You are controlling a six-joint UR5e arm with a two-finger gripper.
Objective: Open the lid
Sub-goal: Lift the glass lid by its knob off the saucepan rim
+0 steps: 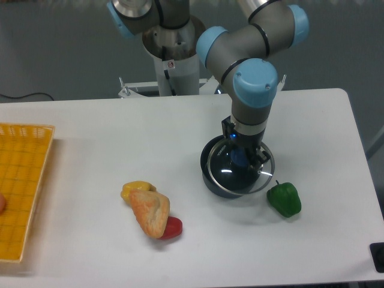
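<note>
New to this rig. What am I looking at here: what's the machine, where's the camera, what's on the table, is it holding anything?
One fixed camera looks down at a white table from the front. The grey machine with blue caps is a robot arm. Its two-finger gripper points straight down and is closed on the blue knob of a glass lid. The lid is held in the air slightly off-centre, toward the right of the dark blue saucepan beneath it, so the pan looks partly uncovered. Also on the table: a green bell pepper right of the pan, a small pile of toy food (yellow, tan and red pieces), and a yellow basket at the left edge.
</note>
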